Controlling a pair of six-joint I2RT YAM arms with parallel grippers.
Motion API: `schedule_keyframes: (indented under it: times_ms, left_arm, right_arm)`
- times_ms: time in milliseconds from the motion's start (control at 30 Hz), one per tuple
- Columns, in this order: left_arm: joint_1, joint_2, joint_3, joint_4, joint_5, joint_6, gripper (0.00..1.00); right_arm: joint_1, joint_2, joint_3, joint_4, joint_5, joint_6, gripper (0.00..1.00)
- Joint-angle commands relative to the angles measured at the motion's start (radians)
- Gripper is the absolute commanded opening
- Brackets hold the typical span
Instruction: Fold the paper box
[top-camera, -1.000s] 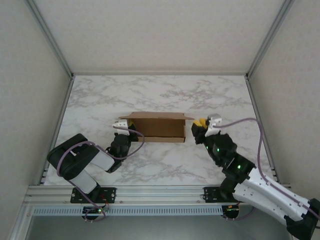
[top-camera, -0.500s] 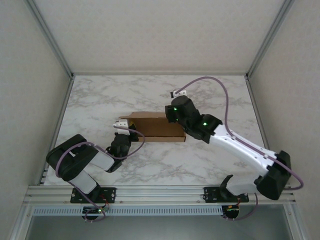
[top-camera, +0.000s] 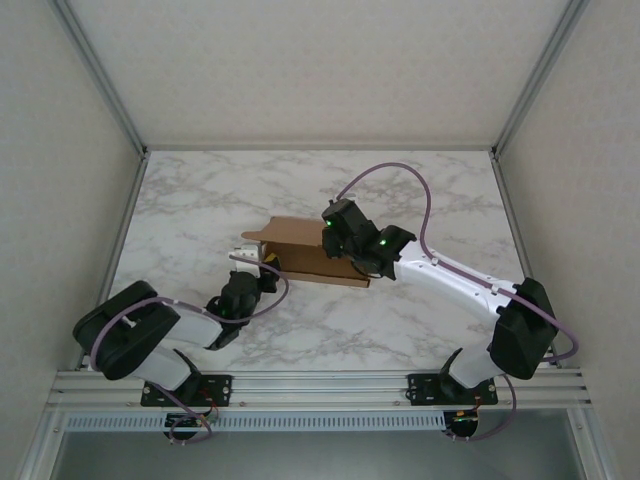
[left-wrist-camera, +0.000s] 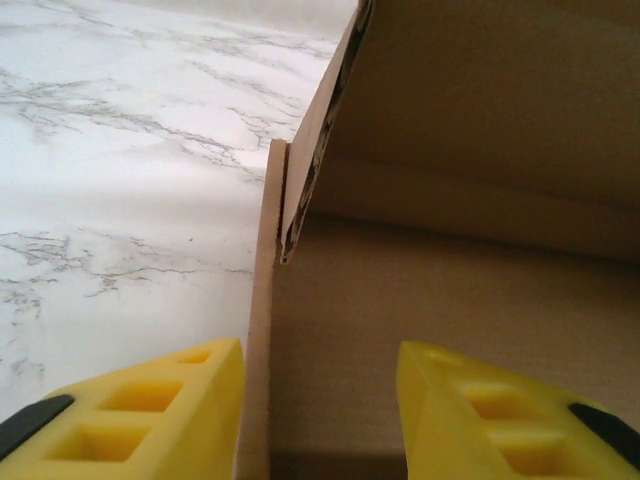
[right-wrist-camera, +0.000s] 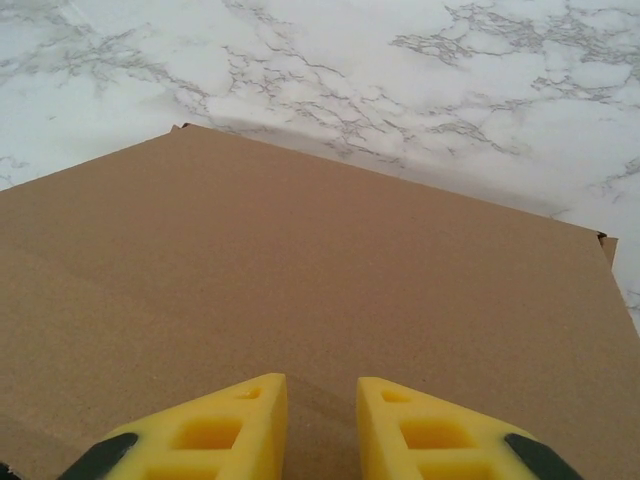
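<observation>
Wall of paper box (left-wrist-camera: 450, 300) stands between left jaws.

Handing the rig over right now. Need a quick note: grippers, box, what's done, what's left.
Left gripper: open, jaws either side of a wall at the box's left end, not clamped.
Right gripper: jaws a narrow gap apart, nothing between them, on top of the lid.
Box: middle of the table, walls up, lid tilted over the base but not down. From inside, a gap shows under it.
Done: body formed, lid partly folded over.
Left: probably press the lid shut and tuck its flaps.
</observation>
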Motion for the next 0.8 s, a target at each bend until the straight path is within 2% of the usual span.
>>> schedule_keyframes:
  times_ms: [0,267,767]
  left_arm:
    - [-0.009,-0.073,-0.008,-0.071,0.015,-0.031,0.46]
    - [-0.009,-0.262,-0.019,-0.200,0.058,-0.060,0.54]
    - [-0.010,-0.662,-0.095,-0.534,0.057,-0.290,0.59]
  right_arm:
    - [0.005,0.002,-0.003,0.006,-0.008,0.016,0.25]
    - [0.004,-0.016,-0.010,0.016,0.005,-0.002,0.27]
    - [0.004,-0.059,-0.053,0.025,0.023,-0.036,0.29]
